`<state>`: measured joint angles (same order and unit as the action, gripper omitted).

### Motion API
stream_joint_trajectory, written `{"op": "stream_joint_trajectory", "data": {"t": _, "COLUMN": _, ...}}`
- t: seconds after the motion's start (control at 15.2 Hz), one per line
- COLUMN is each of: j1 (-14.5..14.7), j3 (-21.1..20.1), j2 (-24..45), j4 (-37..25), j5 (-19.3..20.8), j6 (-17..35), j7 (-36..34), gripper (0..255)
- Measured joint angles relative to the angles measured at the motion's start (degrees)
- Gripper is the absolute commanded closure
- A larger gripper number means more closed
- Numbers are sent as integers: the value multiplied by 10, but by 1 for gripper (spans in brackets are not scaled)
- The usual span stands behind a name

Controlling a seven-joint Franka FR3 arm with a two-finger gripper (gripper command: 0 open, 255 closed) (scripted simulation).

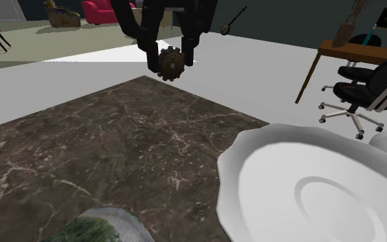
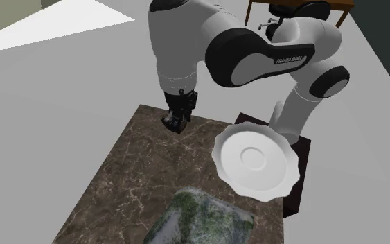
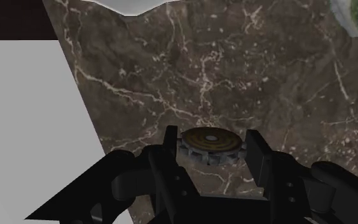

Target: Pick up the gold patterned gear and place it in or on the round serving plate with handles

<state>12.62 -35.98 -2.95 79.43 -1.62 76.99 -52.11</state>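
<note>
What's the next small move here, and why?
Probably translate toward the white plate, keeping height. The gripper clasps the gear between its fingers, lifted clear of the marble table, and the plate lies off to the shoulder view's lower right, not beneath it.

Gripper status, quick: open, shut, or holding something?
Gripper: shut on the gold-faced gear, held in the air above the dark veined table.

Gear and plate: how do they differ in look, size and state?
The gear is dark gold and toothed; the plate is plain white, wavy-rimmed. The gear is far smaller than the plate. The gripper holds the gear aloft; the plate lies free. Both are round.
</note>
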Motion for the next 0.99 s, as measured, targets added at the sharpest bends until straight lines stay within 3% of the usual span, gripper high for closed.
{"op": "stream_joint_trajectory", "data": {"t": 0.33, "j1": 0, "j3": 29, "j2": -130, "j4": 112, "j5": -71, "j6": 4, "j7": 22, "gripper": 255}}
{"op": "stream_joint_trajectory", "data": {"t": 0.99, "j1": 52, "j3": 63, "j2": -323, "j4": 241, "j5": -157, "j6": -43, "j7": 7, "gripper": 255}}
